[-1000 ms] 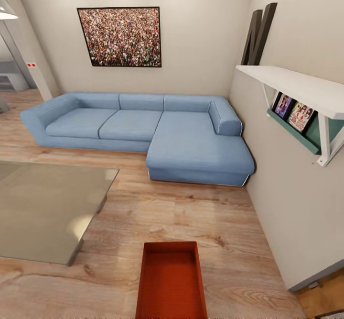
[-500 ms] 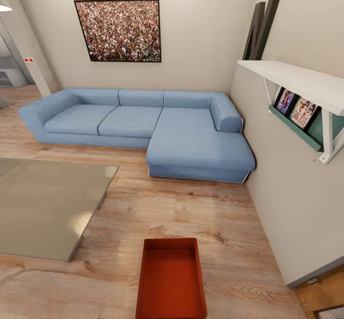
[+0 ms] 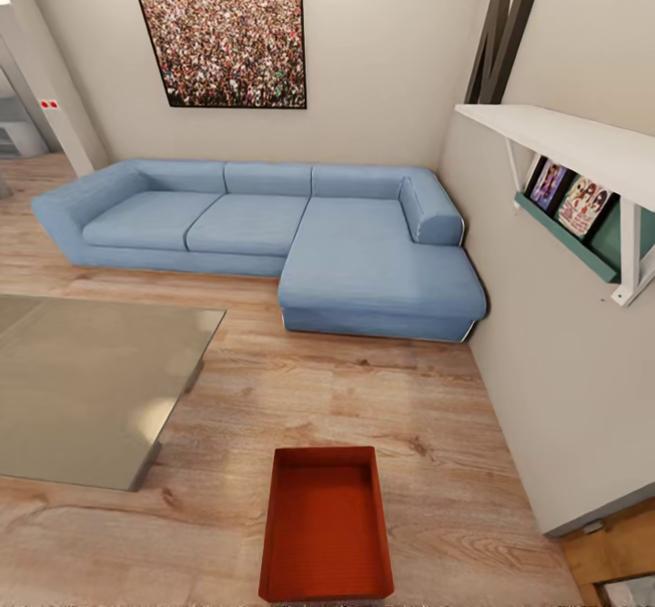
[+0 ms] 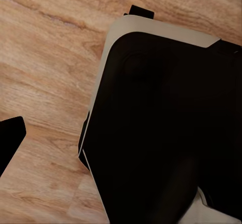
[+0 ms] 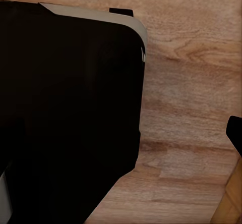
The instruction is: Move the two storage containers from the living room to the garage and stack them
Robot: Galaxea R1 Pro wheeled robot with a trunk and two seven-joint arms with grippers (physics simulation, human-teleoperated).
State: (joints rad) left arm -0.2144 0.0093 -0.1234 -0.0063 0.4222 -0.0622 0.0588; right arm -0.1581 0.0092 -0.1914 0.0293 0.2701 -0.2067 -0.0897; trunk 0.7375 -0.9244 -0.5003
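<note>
From the head camera, one red-orange rectangular open-topped storage container [image 3: 326, 525] lies flat on the light wood plank floor [image 3: 300, 389] at 6 o'clock in the view, its long axis running toward 12 o'clock, its inside bare. At 8 o'clock, near the container but apart from it, stands a low glass-topped surface [image 3: 86, 384] with a grey edge. Toward 12 o'clock a blue sectional sofa [image 3: 273, 238] fills the corner of the room, its chaise end reaching toward the container, well apart from it. Above the sofa hangs a dark-framed picture of a dense crowd [image 3: 227, 45] on the beige wall. At 2 o'clock a white wall shelf [image 3: 573, 147] on brackets carries a teal rack of colourful magazines [image 3: 569, 207], and two dark slanted boards [image 3: 500, 38] lean above it. In the left wrist camera a black and light grey body of the robot [image 4: 161, 128] covers much of the plank floor, with a small dark corner at one edge; whether the left tool is apart or together cannot be told. The right wrist camera gives a like sight, the black body with a pale rim [image 5: 65, 113] over wood planks, and the right tool's state cannot be told either.
</note>
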